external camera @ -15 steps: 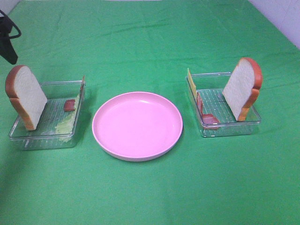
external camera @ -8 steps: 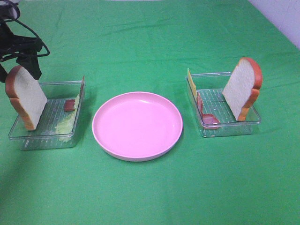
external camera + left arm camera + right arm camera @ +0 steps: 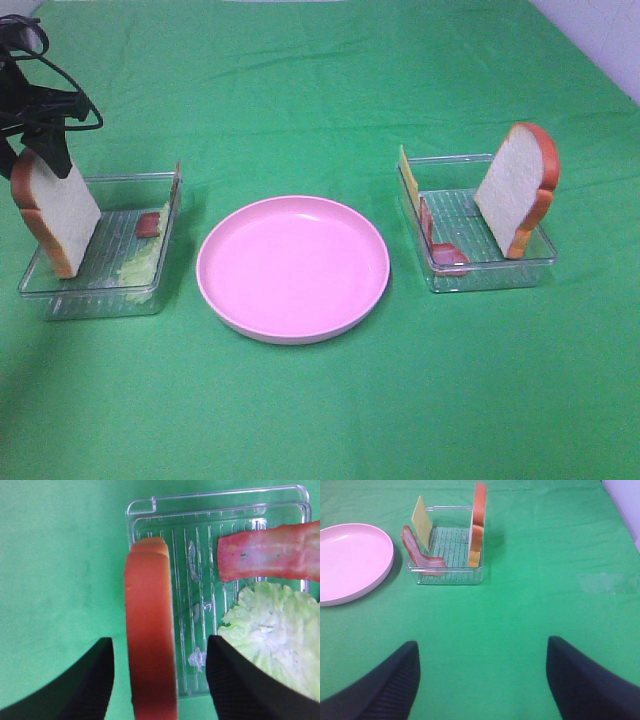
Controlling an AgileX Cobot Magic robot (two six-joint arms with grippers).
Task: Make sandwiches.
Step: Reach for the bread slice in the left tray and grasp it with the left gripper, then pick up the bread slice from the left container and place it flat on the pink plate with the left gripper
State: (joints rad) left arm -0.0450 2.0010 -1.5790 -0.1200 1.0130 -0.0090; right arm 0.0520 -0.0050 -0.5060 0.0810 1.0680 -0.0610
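Exterior high count: two clear trays, one pink plate (image 3: 292, 268), two bread slices, all on the green-covered bench (image 3: 300, 420). The plate sits between the trays, touching neither.

The left tray (image 3: 60, 300) holds one bread slice (image 3: 58, 210) leaning on the wall away from the plate. It also holds one lettuce leaf (image 3: 140, 265), one bacon strip (image 3: 148, 224), and one thin orange-edged piece (image 3: 177, 182) standing against the plate-side wall. I cannot tell what that piece is.

The right tray (image 3: 490, 275) holds one bread slice (image 3: 515, 190), upright on the side away from the plate, and one yellow cheese slice (image 3: 407, 178) leaning at the plate side. There is bacon (image 3: 445, 255) below the cheese, bent. It is one strip.

My left fingers (image 3: 100, 680) are spread on either side of the left slice's crust, a thin gap showing on each side, gripping nothing. One finger hangs outside the tray over the cloth, the other inside it. The lettuce is just beside the inner finger and the bacon lies past it, across the tray floor.

My right fingers (image 3: 395, 680) are wide apart and empty, over bare cloth. They are well short of the right tray and out of the exterior high view.
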